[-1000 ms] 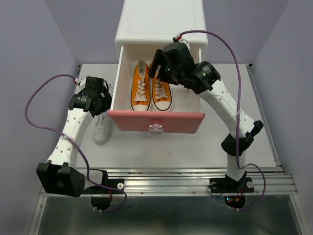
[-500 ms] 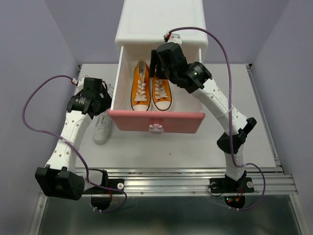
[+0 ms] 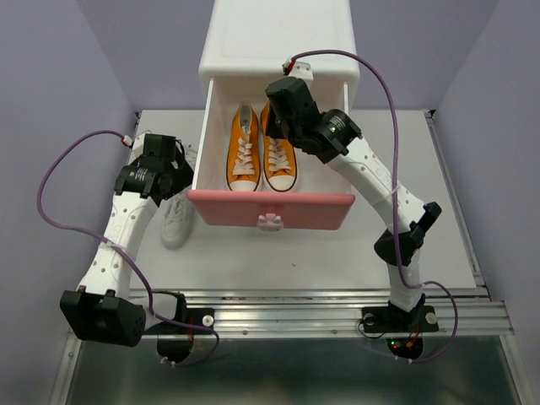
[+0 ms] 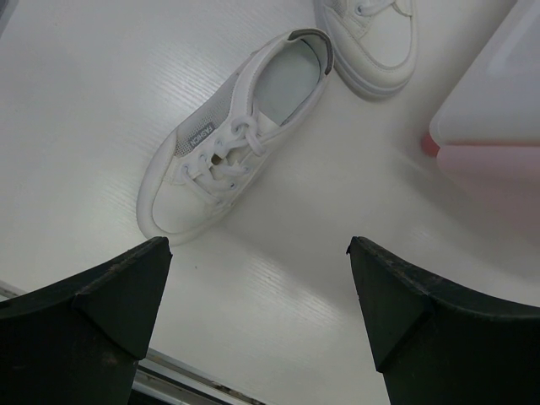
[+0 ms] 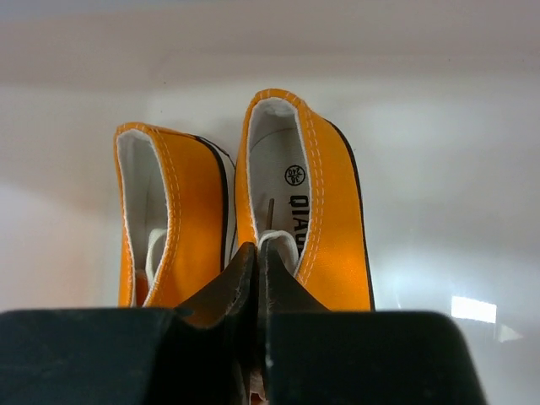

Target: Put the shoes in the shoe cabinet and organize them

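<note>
Two orange shoes (image 3: 242,156) (image 3: 279,158) lie side by side, toes forward, in the pulled-out upper drawer (image 3: 270,208) of the white shoe cabinet (image 3: 278,38). My right gripper (image 3: 272,118) (image 5: 256,251) hangs over the right orange shoe (image 5: 325,202), shut, with the shoe's tongue between its tips. On the table left of the drawer lies a white shoe (image 3: 176,221) (image 4: 232,164). A second white shoe (image 4: 375,38) lies farther back. Above them, my left gripper (image 3: 157,173) (image 4: 257,253) stands wide open and empty.
The open drawer's corner (image 4: 498,93) juts out right of the white shoes. The table's metal front rail (image 3: 278,308) runs along the near edge. Purple walls close in on both sides, and cables loop from both arms.
My right gripper has closed from wide open and shifted slightly back to the right orange shoe's tongue. The left arm has barely moved.
</note>
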### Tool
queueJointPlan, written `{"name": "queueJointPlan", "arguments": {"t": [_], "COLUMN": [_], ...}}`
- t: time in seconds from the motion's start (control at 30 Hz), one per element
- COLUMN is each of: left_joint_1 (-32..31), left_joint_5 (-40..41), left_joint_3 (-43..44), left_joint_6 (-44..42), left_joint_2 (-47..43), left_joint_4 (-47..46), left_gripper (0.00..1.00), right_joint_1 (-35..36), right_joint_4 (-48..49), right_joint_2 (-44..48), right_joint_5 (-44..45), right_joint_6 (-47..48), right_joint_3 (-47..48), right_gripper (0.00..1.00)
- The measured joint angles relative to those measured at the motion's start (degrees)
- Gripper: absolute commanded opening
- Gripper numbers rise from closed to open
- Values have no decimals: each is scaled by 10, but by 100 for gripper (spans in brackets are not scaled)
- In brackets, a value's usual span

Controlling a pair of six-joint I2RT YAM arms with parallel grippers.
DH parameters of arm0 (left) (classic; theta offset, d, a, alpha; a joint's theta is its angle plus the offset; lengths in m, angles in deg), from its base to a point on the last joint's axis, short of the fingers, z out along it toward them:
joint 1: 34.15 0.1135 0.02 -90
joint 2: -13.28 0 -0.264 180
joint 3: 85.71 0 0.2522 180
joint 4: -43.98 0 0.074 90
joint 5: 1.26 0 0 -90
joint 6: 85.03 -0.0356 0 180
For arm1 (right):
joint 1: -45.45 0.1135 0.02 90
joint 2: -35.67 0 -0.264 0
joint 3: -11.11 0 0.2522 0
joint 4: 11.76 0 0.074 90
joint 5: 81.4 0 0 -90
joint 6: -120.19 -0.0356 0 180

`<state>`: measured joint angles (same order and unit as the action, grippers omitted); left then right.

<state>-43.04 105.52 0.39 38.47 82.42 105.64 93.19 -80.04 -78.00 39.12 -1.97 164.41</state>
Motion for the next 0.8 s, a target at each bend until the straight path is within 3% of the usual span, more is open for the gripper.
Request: {"name": "queueJointPlan", "arguments": {"t": [0.47, 0.8], "left_joint_1": [0, 0], "left_joint_5": [0, 0], "left_joint_3": [-6, -7], "left_joint_6": [0, 3], "left_joint_2": [-4, -4], "left_joint_4": [0, 0], "left_gripper": [99, 99], "right_joint_1": [9, 11], "right_joint_4": [-62, -55], "right_joint_2": [2, 5], "right_joint_5": [-8, 4], "right_joint_6": [-71, -79], "right_joint_3": [12, 14], "right_gripper": [1, 1]}}
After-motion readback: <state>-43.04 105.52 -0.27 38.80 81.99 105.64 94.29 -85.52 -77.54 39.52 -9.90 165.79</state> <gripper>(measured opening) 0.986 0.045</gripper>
